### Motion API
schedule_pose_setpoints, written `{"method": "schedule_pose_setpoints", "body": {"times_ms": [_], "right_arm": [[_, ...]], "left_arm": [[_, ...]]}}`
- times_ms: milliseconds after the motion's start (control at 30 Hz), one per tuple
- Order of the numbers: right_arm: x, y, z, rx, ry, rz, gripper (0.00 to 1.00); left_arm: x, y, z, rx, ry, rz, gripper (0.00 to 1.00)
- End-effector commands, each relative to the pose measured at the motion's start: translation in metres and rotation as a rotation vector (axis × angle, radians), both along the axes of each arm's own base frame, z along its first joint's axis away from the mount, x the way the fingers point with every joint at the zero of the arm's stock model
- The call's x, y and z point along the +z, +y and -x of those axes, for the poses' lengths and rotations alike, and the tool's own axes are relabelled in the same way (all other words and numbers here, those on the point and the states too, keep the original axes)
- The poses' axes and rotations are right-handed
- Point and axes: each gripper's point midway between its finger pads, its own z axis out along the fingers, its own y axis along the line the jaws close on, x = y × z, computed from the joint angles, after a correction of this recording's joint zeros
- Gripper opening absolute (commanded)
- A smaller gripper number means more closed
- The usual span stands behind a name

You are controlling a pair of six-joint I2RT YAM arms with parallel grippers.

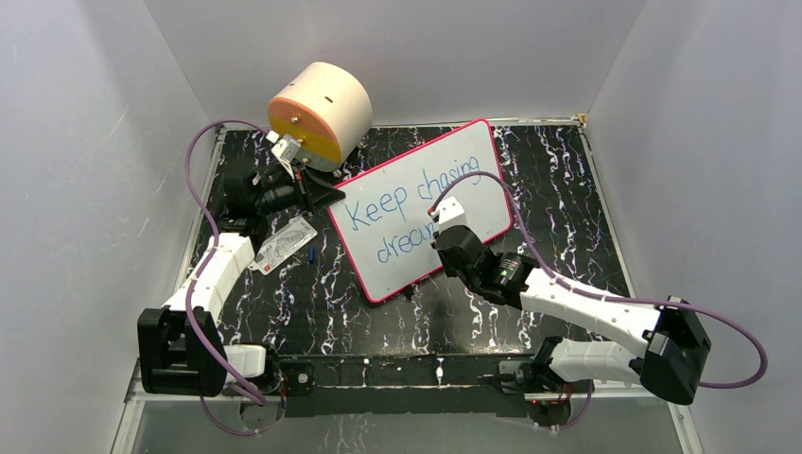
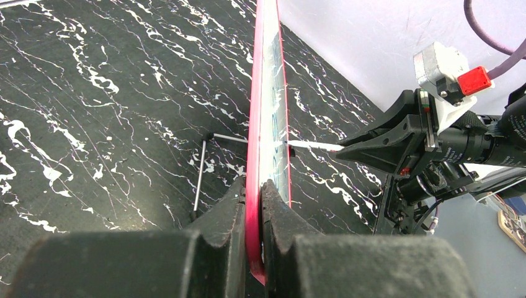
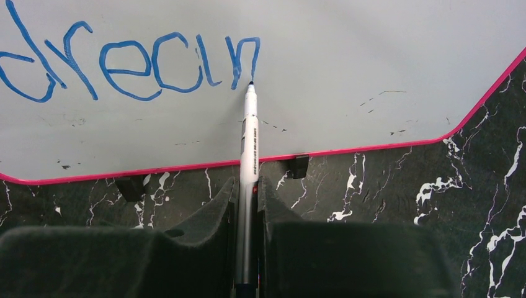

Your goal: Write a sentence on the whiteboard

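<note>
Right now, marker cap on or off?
Off. The marker in the right end effector shows a bare dark tip against the whiteboard.

Whiteboard (image 1: 392,277): sentence (image 1: 416,194) in blue handwriting, two lines. The top line reads "Keep chasing".

In the right wrist view the lower line reads "drea" plus one humped stroke, so "drean" as it stands. The pen tip sits at the foot of that last stroke.

Marker (image 3: 250,139): dark print runs along the white barrel, too small to read.

Card (image 1: 285,243) on the counter (image 1: 567,189) by the left arm: printed, with a red patch, no word legible.
</note>
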Motion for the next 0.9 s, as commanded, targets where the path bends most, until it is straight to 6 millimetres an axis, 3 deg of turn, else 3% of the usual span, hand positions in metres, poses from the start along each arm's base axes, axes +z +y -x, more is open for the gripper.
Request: {"method": "schedule_pose_setpoints", "body": {"times_ms": [0,367,867], "right_arm": [[0.011,-0.001,-0.003,-0.018,-0.024,-0.041,0.0],[0.052,0.009,-0.013,-0.007,-0.141,-0.159,0.0],[0.04,0.016,-0.022,-0.01,-0.129,-0.115,0.0]], "left_arm": [[-0.027,-0.005,0.007,-0.031,0.026,-0.061,0.0],[-0.028,-0.005,0.007,-0.03,0.027,-0.061,0.0],[-0.027,-0.006,0.007,-0.034,0.025,-0.059,0.0]]}}
